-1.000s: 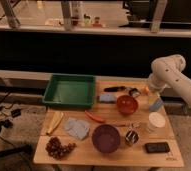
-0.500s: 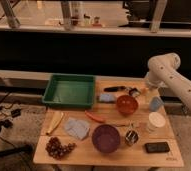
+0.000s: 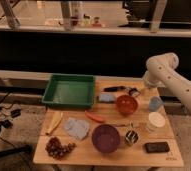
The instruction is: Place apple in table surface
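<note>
— Camera view: what is lying on the table surface [image 3: 139, 156], starting from the left?
— A green tray [image 3: 69, 91] is sitting at the upper left of the tabletop. Below it, a banana [image 3: 54, 122] and grapes [image 3: 58, 147] are lying toward the lower left corner. Further right, a blue cloth [image 3: 78, 128], a carrot [image 3: 95, 117] and a purple bowl [image 3: 106, 138] are resting mid-table, and an orange-red bowl [image 3: 126, 104] is sitting above them.
— And the gripper?
— The gripper [image 3: 137, 91] is hanging just upper right of that orange-red bowl, at the table's far edge. Its jaws are standing wide, and I cannot tell whether anything is lying between them. The white arm [image 3: 164, 70] is reaching in from the right.
— Where is the apple?
— I am not managing to pick it out with certainty.
— Any writing?
— A small mark is showing at the tabletop's lower right corner, but I cannot read it.
</note>
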Motion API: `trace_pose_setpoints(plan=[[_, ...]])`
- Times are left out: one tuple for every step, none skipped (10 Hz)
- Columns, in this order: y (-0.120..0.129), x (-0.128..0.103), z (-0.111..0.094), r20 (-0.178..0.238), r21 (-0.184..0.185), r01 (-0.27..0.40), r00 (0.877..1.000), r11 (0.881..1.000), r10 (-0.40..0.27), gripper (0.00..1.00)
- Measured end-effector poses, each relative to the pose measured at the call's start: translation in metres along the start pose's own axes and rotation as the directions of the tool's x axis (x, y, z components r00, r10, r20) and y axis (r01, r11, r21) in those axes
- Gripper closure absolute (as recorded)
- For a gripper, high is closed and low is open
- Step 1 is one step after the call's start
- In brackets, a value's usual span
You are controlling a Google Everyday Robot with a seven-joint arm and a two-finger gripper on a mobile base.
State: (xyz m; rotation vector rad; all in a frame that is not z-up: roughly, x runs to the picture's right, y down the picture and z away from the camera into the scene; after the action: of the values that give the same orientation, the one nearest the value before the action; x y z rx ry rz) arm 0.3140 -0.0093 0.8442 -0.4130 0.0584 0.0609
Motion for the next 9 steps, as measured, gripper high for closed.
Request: trace_pose_setpoints(plan=[[-0.008, -0.003, 0.004, 0.0, 0.005, 0.009, 1.0, 1.0, -0.009, 0.2], [-0.017, -0.006, 0.01, 0.001, 0.007, 0.02, 1.0, 1.0, -0.02, 0.2], [-0.022, -0.011, 0.015, 0.006, 0.007, 0.029, 1.0, 1.0, -0.029, 0.2], [-0.027, -0.01, 0.022, 0.006, 0.008, 0.031, 0.999, 0.999, -0.031, 0.2], [-0.029, -0.007, 0.028, 0.003, 0.005, 0.029, 1.0, 1.0, -0.029, 0.2], [-0.033, -0.007, 0.034, 0.003, 0.005, 0.026, 1.0, 1.0, -0.026, 0.2], [-0.037, -0.006, 0.04, 0.01, 0.004, 0.013, 1.0, 1.0, -0.013, 0.2], [-0.04, 0.001, 0.044, 0.007, 0.003, -0.003, 1.0, 1.0, 0.003, 0.2], [-0.043, 0.012, 0.049, 0.007, 0.001, -0.033, 0.999, 0.999, 0.033, 0.2]])
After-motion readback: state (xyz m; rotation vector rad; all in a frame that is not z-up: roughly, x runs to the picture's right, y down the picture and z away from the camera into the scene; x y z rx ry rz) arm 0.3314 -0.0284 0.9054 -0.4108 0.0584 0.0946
